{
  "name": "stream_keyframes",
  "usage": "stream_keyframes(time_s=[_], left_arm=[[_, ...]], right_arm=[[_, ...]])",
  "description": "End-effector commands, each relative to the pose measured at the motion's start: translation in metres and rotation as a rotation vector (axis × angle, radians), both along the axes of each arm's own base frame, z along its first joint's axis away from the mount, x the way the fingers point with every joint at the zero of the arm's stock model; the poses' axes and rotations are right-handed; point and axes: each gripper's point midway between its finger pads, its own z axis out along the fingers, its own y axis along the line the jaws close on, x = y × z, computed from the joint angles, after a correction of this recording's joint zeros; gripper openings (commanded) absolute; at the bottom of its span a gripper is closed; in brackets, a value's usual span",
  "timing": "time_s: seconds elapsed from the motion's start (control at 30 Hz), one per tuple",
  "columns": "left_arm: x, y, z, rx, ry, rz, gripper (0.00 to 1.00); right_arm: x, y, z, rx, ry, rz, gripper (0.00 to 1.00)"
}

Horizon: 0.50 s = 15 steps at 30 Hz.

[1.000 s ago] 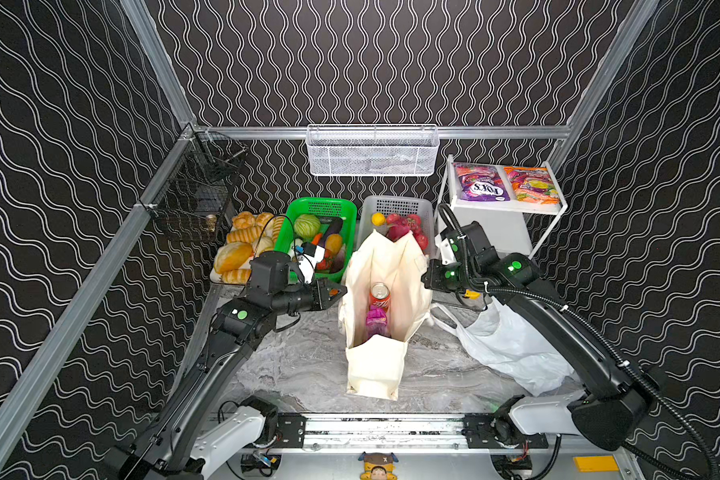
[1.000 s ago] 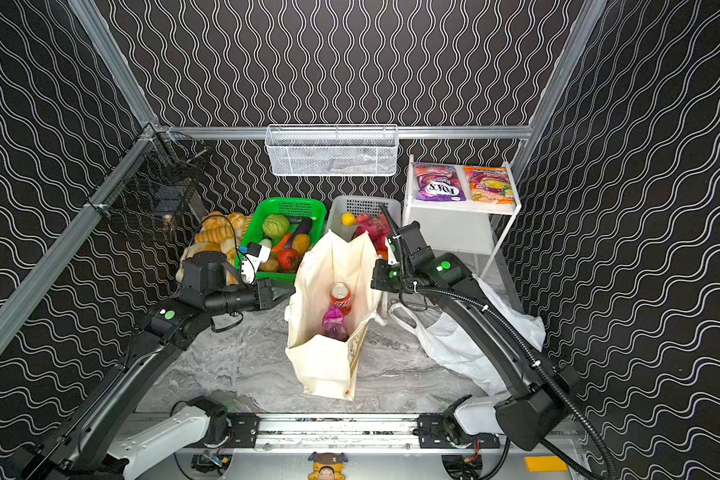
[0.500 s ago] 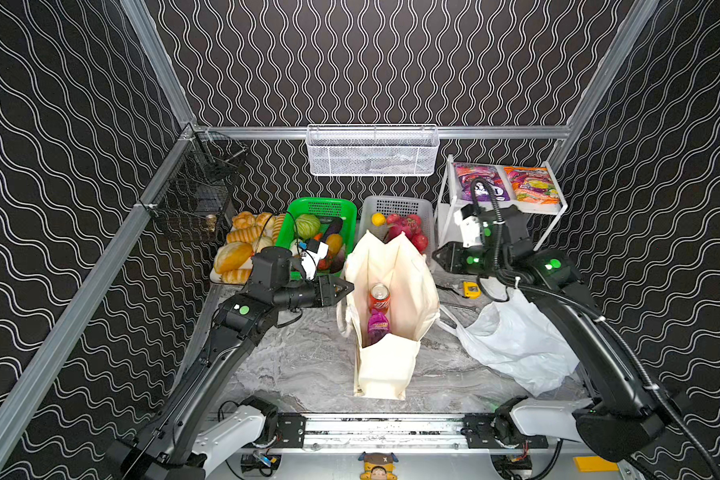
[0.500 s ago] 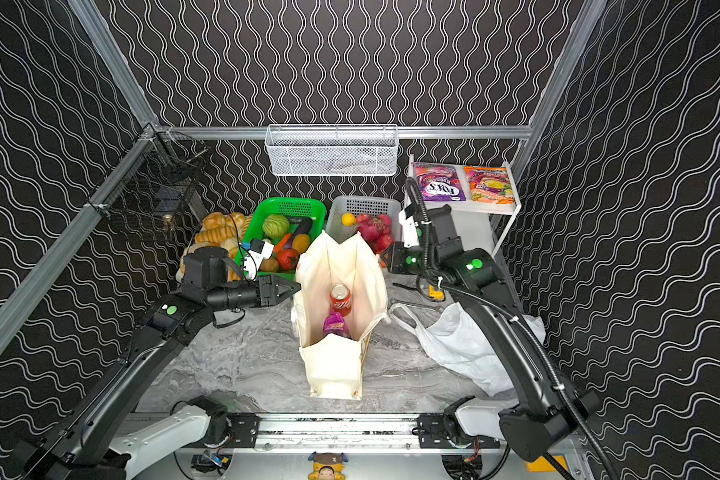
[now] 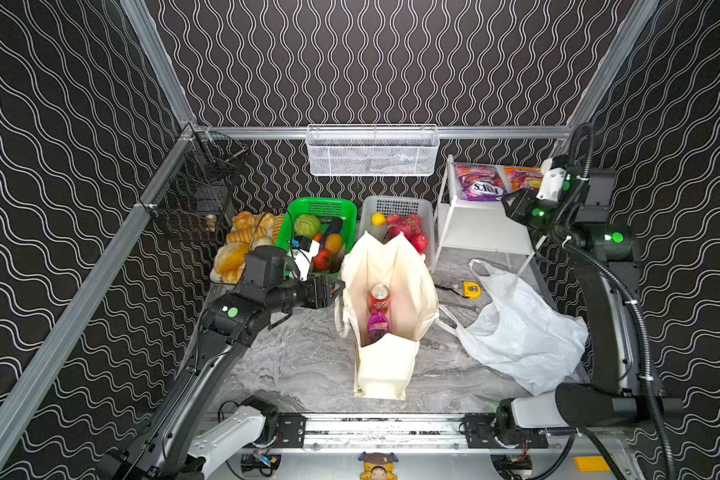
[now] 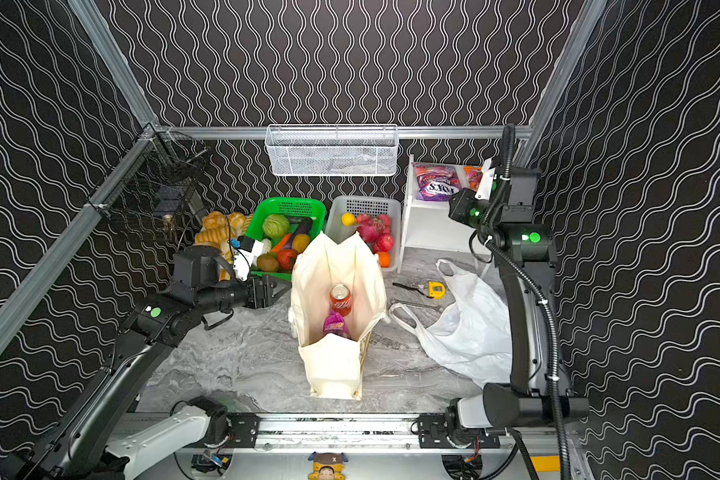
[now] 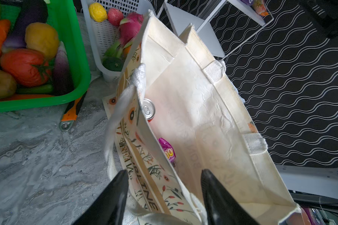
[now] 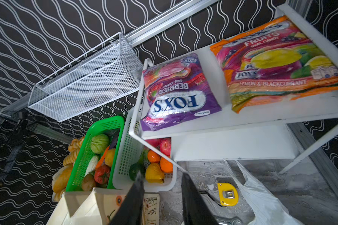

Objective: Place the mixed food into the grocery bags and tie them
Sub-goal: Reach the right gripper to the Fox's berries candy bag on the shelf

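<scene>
The cream tote [image 5: 385, 365] [image 6: 333, 365] stands open mid-table with a red can [image 5: 378, 297] [image 7: 148, 110] and a purple packet [image 5: 377, 324] [image 7: 168, 152] inside. My left gripper [image 5: 336, 291] [image 7: 163, 175] is open at the tote's left side, its near wall and handle lying loose between the jaws. The white plastic bag [image 5: 516, 332] lies crumpled on the right. My right gripper [image 5: 506, 208] [image 8: 161, 177] hangs open and empty in front of the white shelf [image 5: 487, 239], which carries a purple packet [image 8: 176, 93] and an orange one [image 8: 281, 62]. Cabbage [image 5: 306, 225] and tomato [image 7: 23, 66] sit in the green basket [image 5: 341, 208].
A white basket [image 5: 391, 203] of fruit stands behind the tote, bread [image 5: 233, 253] beside the green basket. A yellow tape measure [image 5: 472, 289] and a wrench [image 5: 460, 306] lie between the bags. An orange cutter [image 7: 70, 115] lies by the green basket. A wire basket [image 5: 373, 151] hangs on the back wall.
Both grippers have opened. The right arm has left the tote's right rim and risen back to the shelf. The left gripper stays at the tote's left side.
</scene>
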Motion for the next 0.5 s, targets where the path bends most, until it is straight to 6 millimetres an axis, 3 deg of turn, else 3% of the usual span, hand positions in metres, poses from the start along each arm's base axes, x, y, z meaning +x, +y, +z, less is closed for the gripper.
stream_keyframes(time_s=[0.0, 0.27, 0.47], left_arm=[[0.008, 0.007, 0.009, 0.001, -0.053, 0.053, 0.64], [0.011, 0.012, 0.013, 0.035, -0.071, 0.070, 0.68], [0.012, 0.011, 0.019, 0.039, -0.084, 0.065, 0.71]], right_arm=[[0.018, 0.000, 0.010, 0.071, -0.036, 0.064, 0.37], [0.072, -0.009, 0.004, 0.111, -0.058, 0.116, 0.47], [0.108, -0.018, -0.018, 0.111, -0.017, 0.100, 0.53]])
